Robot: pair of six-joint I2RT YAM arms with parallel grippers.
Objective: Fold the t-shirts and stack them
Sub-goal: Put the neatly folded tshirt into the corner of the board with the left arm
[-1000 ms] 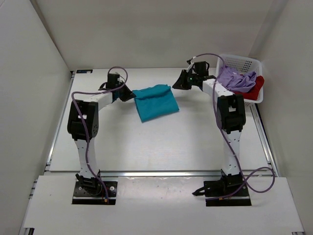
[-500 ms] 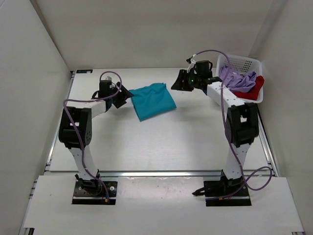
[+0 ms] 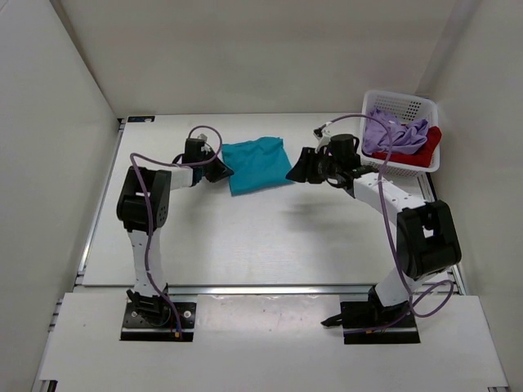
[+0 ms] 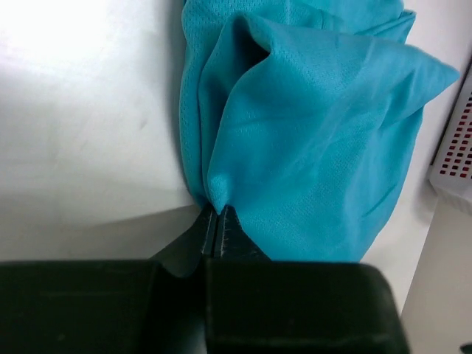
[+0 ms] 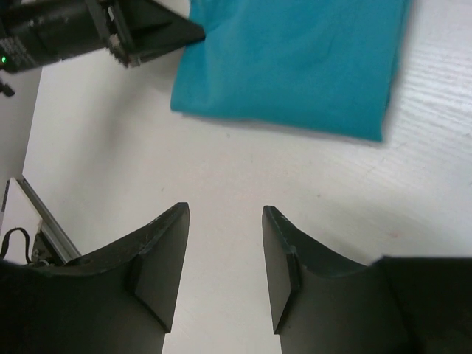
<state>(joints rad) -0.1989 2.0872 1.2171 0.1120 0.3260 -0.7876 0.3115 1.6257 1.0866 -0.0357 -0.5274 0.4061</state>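
The teal shirt (image 3: 257,163) lies folded near the middle of the tabletop's (image 3: 245,237) far edge. The left gripper (image 3: 222,171) pinches its left edge, fingers pressed together on the cloth. The right gripper (image 3: 296,174) hovers with fingers spread by its right edge. The purple shirt (image 3: 392,135) and red shirt (image 3: 423,153) sit in the basket (image 3: 404,104) at the far right corner.

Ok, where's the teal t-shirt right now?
In the top view the teal t-shirt lies folded at the far middle of the table, between the left gripper, which pinches its left edge, and the open right gripper.

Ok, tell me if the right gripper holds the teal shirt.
No, the right gripper stands open and empty, short of the teal shirt.
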